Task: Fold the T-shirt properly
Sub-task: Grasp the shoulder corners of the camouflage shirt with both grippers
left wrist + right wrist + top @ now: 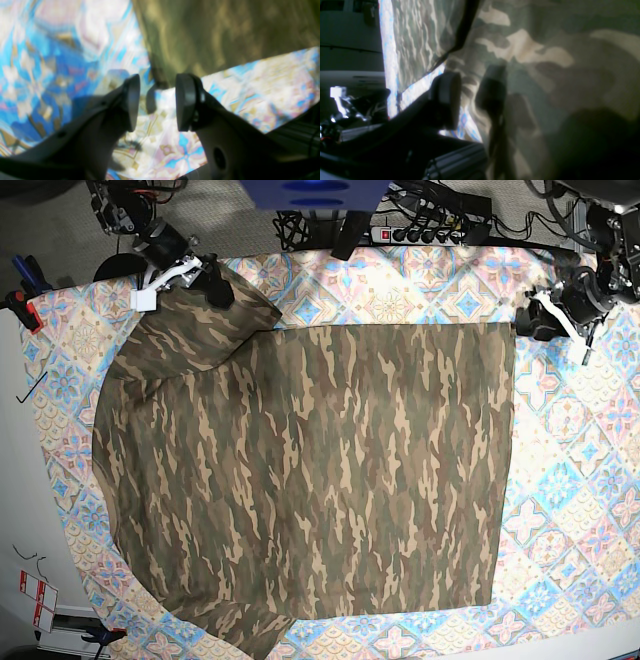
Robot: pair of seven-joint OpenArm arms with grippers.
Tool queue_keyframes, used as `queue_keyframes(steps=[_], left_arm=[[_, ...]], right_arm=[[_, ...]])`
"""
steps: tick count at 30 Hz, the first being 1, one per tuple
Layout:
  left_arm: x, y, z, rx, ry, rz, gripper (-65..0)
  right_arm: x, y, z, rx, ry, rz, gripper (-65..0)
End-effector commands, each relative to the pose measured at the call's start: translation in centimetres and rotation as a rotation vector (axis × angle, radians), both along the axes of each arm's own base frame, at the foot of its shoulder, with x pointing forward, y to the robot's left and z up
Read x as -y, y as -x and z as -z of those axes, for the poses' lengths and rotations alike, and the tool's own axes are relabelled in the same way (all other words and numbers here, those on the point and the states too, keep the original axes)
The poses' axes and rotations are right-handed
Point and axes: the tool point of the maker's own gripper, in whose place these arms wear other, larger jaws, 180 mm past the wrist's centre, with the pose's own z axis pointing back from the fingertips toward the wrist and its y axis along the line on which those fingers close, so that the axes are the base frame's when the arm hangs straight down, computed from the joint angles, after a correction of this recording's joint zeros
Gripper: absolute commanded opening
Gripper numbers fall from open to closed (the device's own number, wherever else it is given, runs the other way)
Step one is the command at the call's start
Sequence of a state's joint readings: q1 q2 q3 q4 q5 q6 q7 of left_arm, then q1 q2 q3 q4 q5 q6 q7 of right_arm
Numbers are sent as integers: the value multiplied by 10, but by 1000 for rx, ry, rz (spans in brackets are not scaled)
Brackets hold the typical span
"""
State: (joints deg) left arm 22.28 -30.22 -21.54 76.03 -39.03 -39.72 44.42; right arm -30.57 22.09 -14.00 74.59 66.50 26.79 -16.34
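The camouflage T-shirt lies spread flat across the patterned tablecloth, with one sleeve bunched at the far left corner. My left gripper sits just off the shirt's far right corner. In the left wrist view it is open with only tablecloth between its fingers, and the shirt's corner lies just beyond the tips. My right gripper rests at the bunched sleeve. In the right wrist view its jaws stand apart, close over camouflage cloth.
A power strip and cables run along the far edge beside a blue block. Clamps hold the tablecloth at the left edge. Paper tags lie off the table's left side.
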Motion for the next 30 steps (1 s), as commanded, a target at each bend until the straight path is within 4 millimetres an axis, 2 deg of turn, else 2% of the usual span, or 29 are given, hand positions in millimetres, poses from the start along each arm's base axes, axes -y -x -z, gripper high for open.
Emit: queue_keyframes(steps=[1,6,12,17,24,30], left_arm=[[-11,-16,-7,47,-11,-32,-419],[-30,-16,18,-27,-57,-75,-418],[-21,-20,26,-72,-53,-63,-419],[8,-10,43,-142,-4,-45,-418],[58,1,62,-198,39,74,-423],[73,5,68,-209,65,79,-424]], right_arm=[[2,10,6,-39,22,-28,-368],[2,10,6,-40,23,-28,-368],[2,11,7,-44,23,-28,-368],[2,11,7,-42,23,-27,-368],[1,10,6,-39,22,-29,-368],[1,10,6,-39,22,-29,-368]])
